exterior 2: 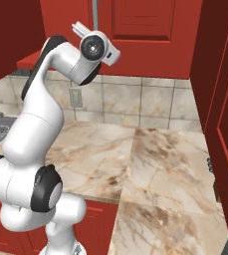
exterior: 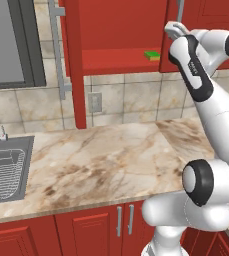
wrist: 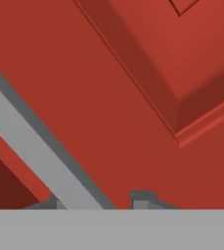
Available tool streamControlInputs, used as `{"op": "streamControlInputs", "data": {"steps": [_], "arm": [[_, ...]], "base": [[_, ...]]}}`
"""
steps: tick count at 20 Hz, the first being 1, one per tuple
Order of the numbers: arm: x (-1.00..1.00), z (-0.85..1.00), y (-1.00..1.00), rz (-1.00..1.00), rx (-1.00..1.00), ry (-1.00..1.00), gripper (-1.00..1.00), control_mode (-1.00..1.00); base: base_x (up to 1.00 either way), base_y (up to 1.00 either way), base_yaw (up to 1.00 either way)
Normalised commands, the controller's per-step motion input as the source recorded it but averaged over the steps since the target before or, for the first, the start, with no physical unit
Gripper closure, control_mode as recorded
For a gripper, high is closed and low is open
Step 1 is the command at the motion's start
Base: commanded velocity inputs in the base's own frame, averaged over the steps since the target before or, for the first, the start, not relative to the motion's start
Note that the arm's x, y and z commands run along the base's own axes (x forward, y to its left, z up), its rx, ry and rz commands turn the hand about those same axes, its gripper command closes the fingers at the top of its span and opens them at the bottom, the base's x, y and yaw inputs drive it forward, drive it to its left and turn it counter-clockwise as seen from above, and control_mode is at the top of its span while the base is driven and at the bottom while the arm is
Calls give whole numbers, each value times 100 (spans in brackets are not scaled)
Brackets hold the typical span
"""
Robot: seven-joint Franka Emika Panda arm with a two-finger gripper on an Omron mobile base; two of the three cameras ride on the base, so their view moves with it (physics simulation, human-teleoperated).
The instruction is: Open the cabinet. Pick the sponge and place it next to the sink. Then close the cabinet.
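Note:
The red wall cabinet (exterior: 121,30) has its left door (exterior: 75,65) swung out, and the shelf inside shows. On the right end of that shelf lies the green and yellow sponge (exterior: 152,55). The right door (exterior 2: 135,35) is closed flat. My gripper (exterior: 173,30) is raised to that door's long silver bar handle (exterior 2: 94,15), just right of the sponge. In the hand view the handle (wrist: 30,132) runs diagonally down between the fingertips, and the gripper (wrist: 96,201) is still open around it. The sink (exterior: 25,165) lies at the counter's left end.
A marble counter (exterior: 106,160) stretches below the cabinet, with low red cabinets (exterior: 86,230) under it. A wall outlet (exterior: 95,102) sits on the tiled backsplash. The open left door's handle (exterior: 56,50) hangs over the counter. Tall red panels (exterior 2: 225,124) stand at the right.

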Motion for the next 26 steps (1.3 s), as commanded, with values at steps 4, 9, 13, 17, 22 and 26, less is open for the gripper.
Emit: {"op": "streamControlInputs", "data": {"steps": [4, 9, 13, 17, 22, 26], "arm": [[0, -1, -41, -4, 0, 1, 100, -100], [0, -10, -80, -7, 0, 1, 100, -100], [-16, 0, -85, -7, 0, 1, 100, -100], [-51, 0, -81, -3, 1, 0, 100, -100], [-62, 0, -89, -3, 1, 0, 100, -100], [-53, 0, -88, -3, 0, 0, 100, -100]], "base": [[0, 0, 0], [0, 0, 0], [0, 0, 0], [0, 0, 0], [0, 0, 0], [0, 0, 0]]}}
